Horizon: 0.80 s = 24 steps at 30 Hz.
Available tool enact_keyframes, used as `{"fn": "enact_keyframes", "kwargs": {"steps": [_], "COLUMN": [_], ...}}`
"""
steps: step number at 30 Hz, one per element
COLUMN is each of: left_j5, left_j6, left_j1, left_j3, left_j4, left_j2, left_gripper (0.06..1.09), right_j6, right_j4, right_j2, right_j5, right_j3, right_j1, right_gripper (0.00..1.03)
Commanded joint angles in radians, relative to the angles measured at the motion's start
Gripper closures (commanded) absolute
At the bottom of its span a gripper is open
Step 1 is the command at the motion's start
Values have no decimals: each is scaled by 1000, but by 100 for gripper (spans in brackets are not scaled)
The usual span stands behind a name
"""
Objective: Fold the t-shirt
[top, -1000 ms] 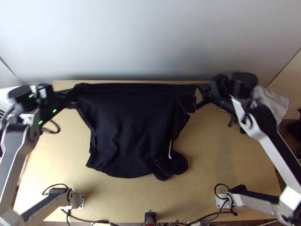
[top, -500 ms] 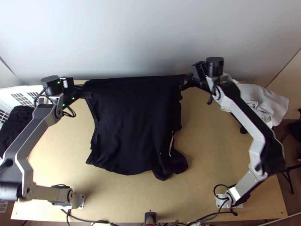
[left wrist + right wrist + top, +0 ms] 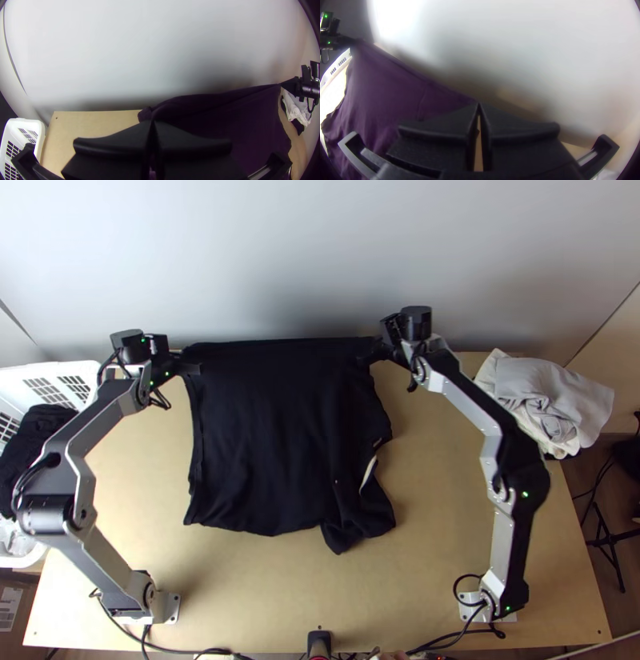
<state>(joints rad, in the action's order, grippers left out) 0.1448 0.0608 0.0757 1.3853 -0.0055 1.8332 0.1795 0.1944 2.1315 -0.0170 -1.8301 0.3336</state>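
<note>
Holding the black cloth T-shirt [image 3: 268, 444] by two upper corners

Top view: the shirt spans the centre of the frame, its upper edge running nearly level, its body spreading down over the light wooden table [image 3: 448, 508]. My left gripper [image 3: 197, 369] pinches the upper-left corner, my right gripper [image 3: 370, 355] the upper-right; each is nearest its own corner. The loose lower edge lies towards my bases, so I judge a fold must carry both corners that way together.

Left wrist view: my fingers press together at lower centre, cloth between them, the held edge stretching to the right.

Right wrist view: my closed fingertips nip the edge, which slants to the upper left.
</note>
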Motion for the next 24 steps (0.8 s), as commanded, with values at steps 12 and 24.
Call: {"fn": "enact_keyframes", "kwargs": {"steps": [12, 24], "left_j5": [-27, -50], "left_j6": [40, 56], "left_j1": [47, 22], "left_j3": [93, 215], "left_j4": [-11, 42], "left_j2": [158, 268], "left_gripper": [105, 105], "right_j6": [-28, 28], "right_j4": [-47, -165], "right_j2": [173, 203], "right_j5": [26, 77], "right_j3": [-80, -124], "right_j1": [30, 45], "right_gripper": [100, 100]}}
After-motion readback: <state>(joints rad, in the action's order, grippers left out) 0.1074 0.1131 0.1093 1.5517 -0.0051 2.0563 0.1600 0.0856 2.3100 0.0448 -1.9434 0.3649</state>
